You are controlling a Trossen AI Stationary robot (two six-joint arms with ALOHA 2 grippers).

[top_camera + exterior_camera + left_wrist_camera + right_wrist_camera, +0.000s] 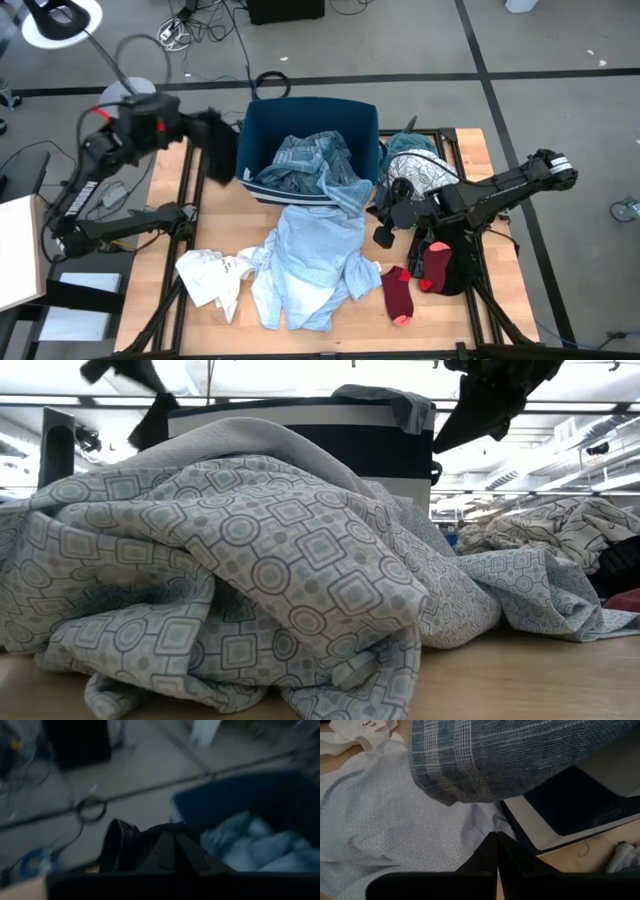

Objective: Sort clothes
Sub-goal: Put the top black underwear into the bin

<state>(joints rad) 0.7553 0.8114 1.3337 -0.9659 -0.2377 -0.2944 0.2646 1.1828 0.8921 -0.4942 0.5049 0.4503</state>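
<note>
Light blue shirts [315,262] sprawl before me, white tee [212,272] beside them, dark red socks [398,292] nearby.

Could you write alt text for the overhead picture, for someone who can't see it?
Seen from above, a navy bin full of blue clothes sits on a wooden table, a light blue shirt spilling in front beside a white tee and red socks. The left gripper holds a black garment beside the bin; the right gripper, shut, hovers near the shirt.

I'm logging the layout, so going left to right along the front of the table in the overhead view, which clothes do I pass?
White tee → light blue shirt → dark red socks.
</note>
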